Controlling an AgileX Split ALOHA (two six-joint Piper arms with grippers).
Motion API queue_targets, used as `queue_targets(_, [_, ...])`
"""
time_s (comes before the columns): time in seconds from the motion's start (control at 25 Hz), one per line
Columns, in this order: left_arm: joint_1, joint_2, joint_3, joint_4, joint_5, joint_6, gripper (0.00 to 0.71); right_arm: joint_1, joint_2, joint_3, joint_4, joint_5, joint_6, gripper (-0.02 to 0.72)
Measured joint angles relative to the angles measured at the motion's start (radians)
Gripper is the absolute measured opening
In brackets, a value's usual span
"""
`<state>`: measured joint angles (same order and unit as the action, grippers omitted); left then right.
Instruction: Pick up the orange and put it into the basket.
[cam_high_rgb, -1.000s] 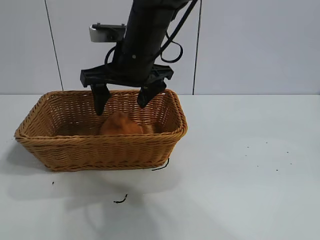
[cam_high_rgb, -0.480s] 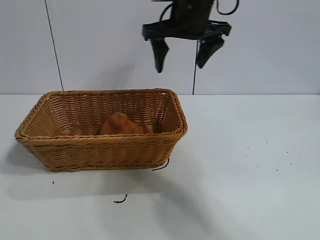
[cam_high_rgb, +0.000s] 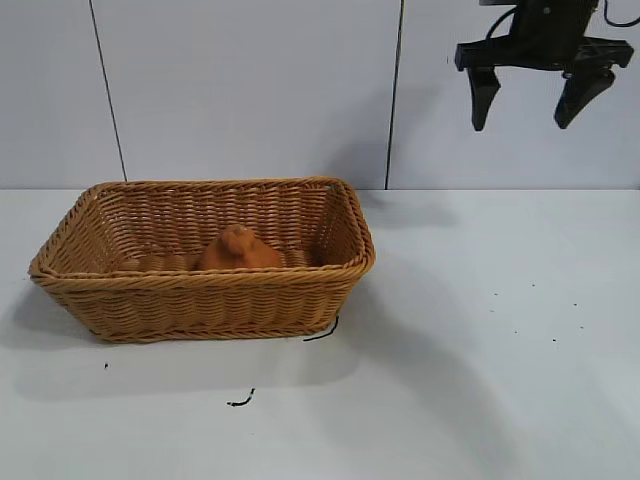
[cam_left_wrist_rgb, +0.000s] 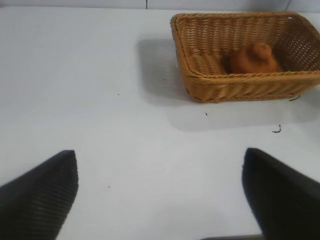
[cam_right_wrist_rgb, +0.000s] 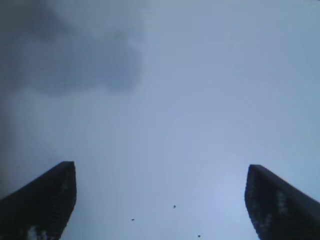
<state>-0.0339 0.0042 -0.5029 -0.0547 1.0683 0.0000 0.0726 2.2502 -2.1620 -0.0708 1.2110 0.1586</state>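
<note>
Hanging high above the white table (cam_high_rgb: 480, 380), the right arm's black gripper (cam_high_rgb: 531, 98) points down with its two fingers spread wide and nothing between them. The matte dull-orange, roundish fruit with a bumpy knob on top, the orange (cam_high_rgb: 238, 249), lies well below that gripper and far off toward the exterior view's left, resting on the floor of the rectangular tan-brown woven wicker basket (cam_high_rgb: 205, 300). The fruit sits near the middle of the basket, its knob reaching about to the braided rim, and it is apart from both grippers.

In the right wrist view the two dark fingertips (cam_right_wrist_rgb: 42, 200) frame only bare table and a few dark specks. The left arm's gripper (cam_left_wrist_rgb: 160, 192) is likewise open and empty; from its wrist view the basket (cam_left_wrist_rgb: 240, 82) stands well ahead of it on the table, with the orange (cam_left_wrist_rgb: 254, 59) inside. A short dark strand (cam_high_rgb: 240, 400) lies on the table just in front of the basket, another (cam_high_rgb: 322, 332) at its near corner.
</note>
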Motion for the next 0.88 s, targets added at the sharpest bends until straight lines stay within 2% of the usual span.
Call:
queue_targets(0.16, [0.000,0.000,0.000,0.000,0.000,0.000,0.639,-0.017,-0.011,0.029,0.010,-0.001,-0.033,0.655])
queue_targets(0.32, [0.000,0.000,0.000,0.000,0.000,0.000,0.639,-0.012,-0.076,0.163,0.028,-0.002,-0.053,0.655])
queue_targets(0.52, [0.000,0.000,0.000,0.000,0.000,0.000,0.639,-0.012,-0.242,0.446,0.029,-0.002,-0.065,0.655])
queue_targets(0.88, [0.000,0.000,0.000,0.000,0.000,0.000,0.639,-0.011,-0.708,0.999,0.033,0.003,-0.071,0.655])
